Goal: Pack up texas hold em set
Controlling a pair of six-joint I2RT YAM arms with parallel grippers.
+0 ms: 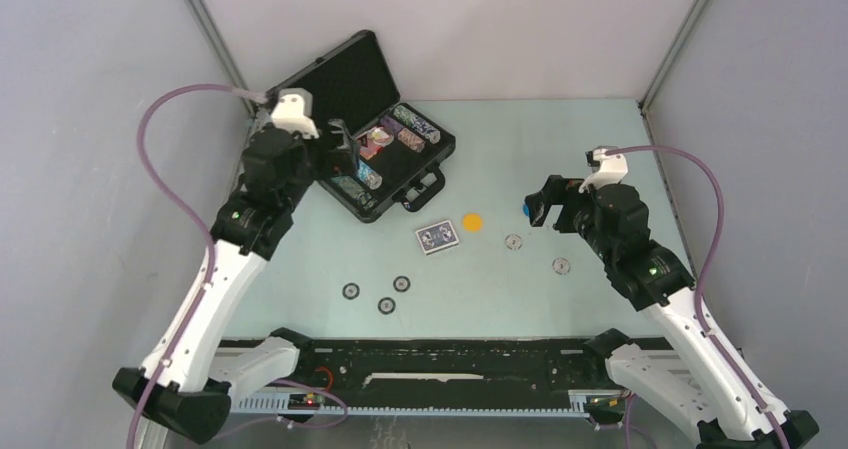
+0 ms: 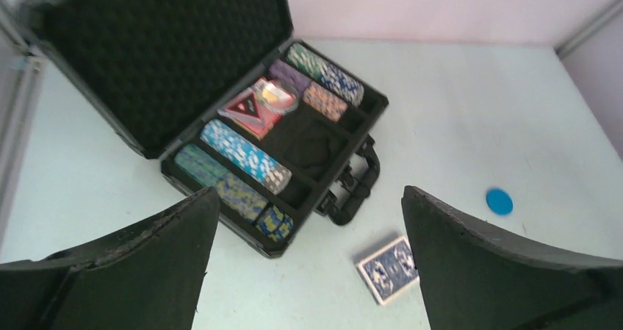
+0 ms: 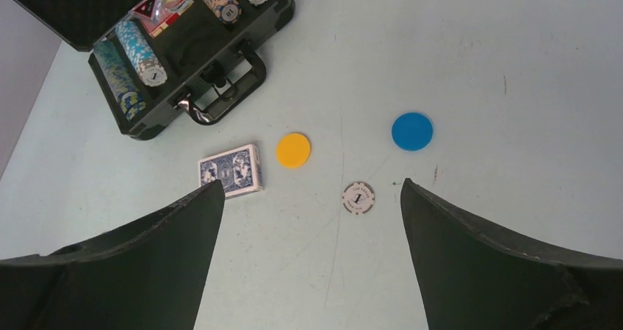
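The black case (image 1: 345, 77) lies open at the back left, with rows of chips (image 1: 415, 126) and a red pack in its tray. A blue card deck (image 1: 437, 237), a yellow disc (image 1: 472, 222), a blue disc (image 1: 527, 209), two white chips (image 1: 513, 241) and three dark chips (image 1: 386, 305) lie loose on the table. My left gripper (image 1: 345, 157) is open and empty above the case's left end. In the left wrist view (image 2: 308, 198) the deck (image 2: 387, 269) lies near its right finger. My right gripper (image 1: 540, 207) is open and empty, hovering next to the blue disc (image 3: 412, 131).
The case's handle (image 1: 425, 184) points toward the deck. The raised lid leans toward the back left wall. A metal frame post (image 1: 672, 44) stands at the back right corner. The black rail (image 1: 430, 354) of the arm bases runs along the near edge.
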